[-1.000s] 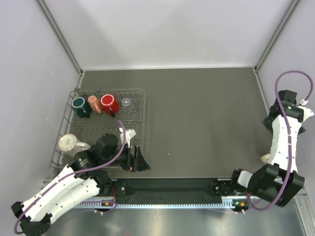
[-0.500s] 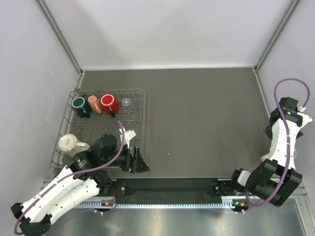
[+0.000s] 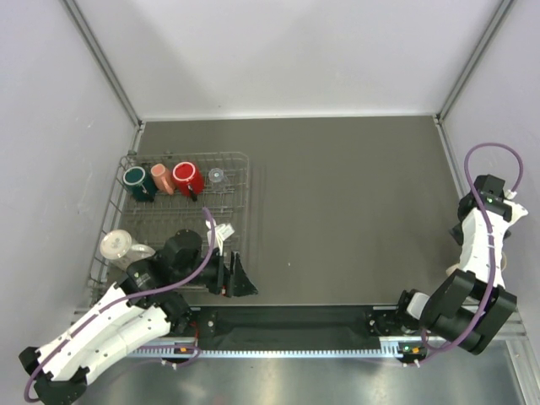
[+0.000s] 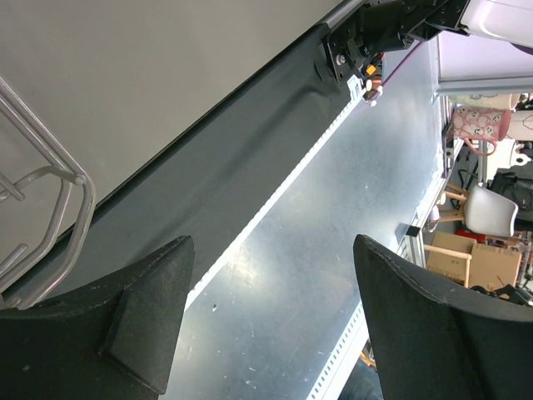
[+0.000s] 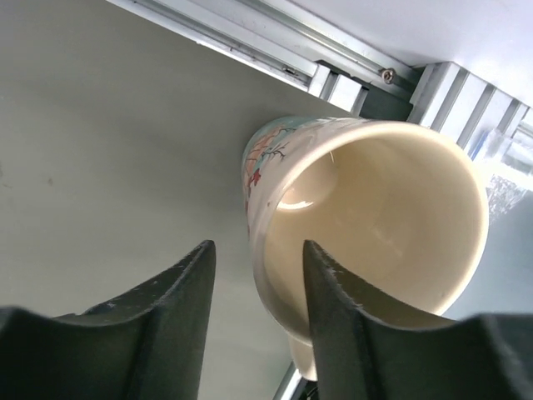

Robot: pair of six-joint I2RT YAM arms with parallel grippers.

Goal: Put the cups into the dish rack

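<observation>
Right gripper (image 5: 256,250) sits at the right edge of the grey table (image 3: 354,202), well apart from the silver-grey wire dish rack (image 3: 240,198); its jaws are partly open and straddle the rim of a cream mug with a painted flower pattern outside (image 5: 366,208), one finger outside the wall, the other over the mug's inside; a strip of table shows between the outer finger and the mug wall, so no clamp on it; mug mouth faces the wrist camera, aluminium frame rail (image 5: 283,50) right behind it.

Left gripper (image 3: 239,278) hangs by the near right corner of the rack; jaws wide apart, nothing between them, wrist view shows the table edge, a bit of rack wire at left and the room beyond the table.

In the rack, far row from left: dark green mug (image 3: 135,179), tan handleless cup (image 3: 162,179), red mug (image 3: 186,177), all close together; tiny clear glass (image 3: 217,175) a little apart to the right; pale white mug (image 3: 118,245) in the near left part of the rack.
</observation>
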